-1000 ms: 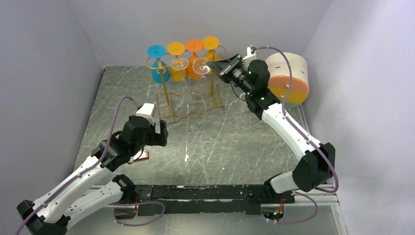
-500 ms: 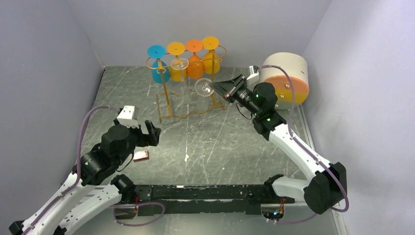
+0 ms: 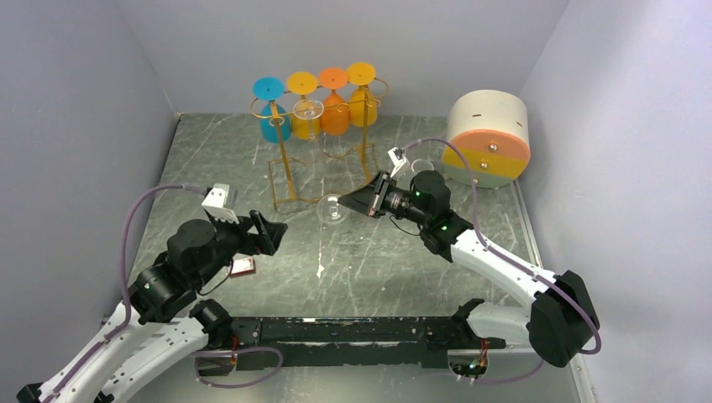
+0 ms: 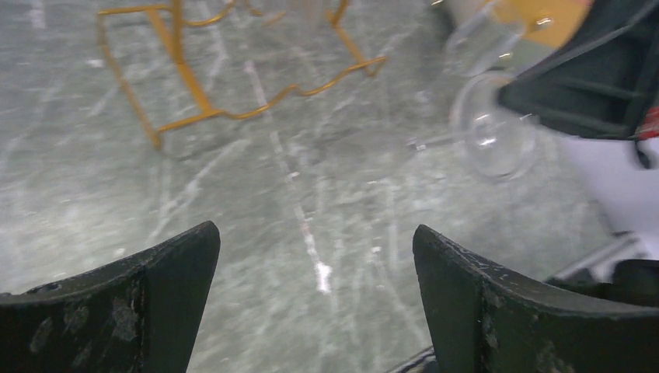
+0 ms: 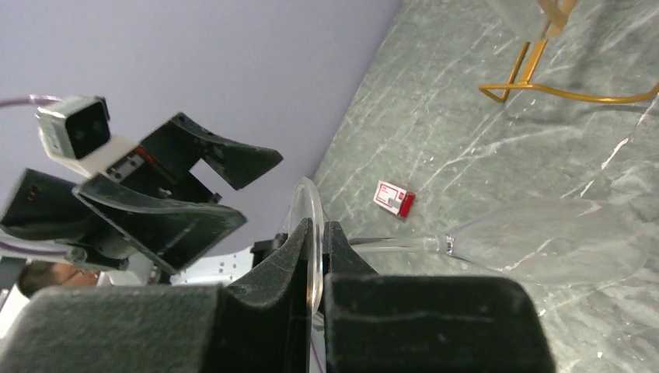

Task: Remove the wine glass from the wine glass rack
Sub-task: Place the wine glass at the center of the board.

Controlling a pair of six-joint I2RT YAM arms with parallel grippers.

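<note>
The gold-orange wire wine glass rack (image 3: 285, 168) stands at the back of the table; its base also shows in the left wrist view (image 4: 183, 85). My right gripper (image 3: 359, 204) is shut on the foot disc of a clear wine glass (image 3: 332, 210), held upside down above the table in front of the rack, clear of its hooks. In the right wrist view the disc sits edge-on between my fingers (image 5: 315, 233), and the stem and bowl (image 5: 544, 249) point away. My left gripper (image 3: 269, 235) is open and empty, facing the glass (image 4: 493, 136).
Another clear glass (image 3: 308, 109) hangs on the rack, with blue, yellow and orange glasses (image 3: 334, 80) behind it. A white, orange and yellow cylinder (image 3: 489, 138) lies at the back right. A small red-and-white card (image 3: 242, 267) lies by the left arm.
My right gripper has drawn the clear glass off the rack's hooks and carried it down and toward the front left. The left arm has shifted slightly, its gripper still open.
</note>
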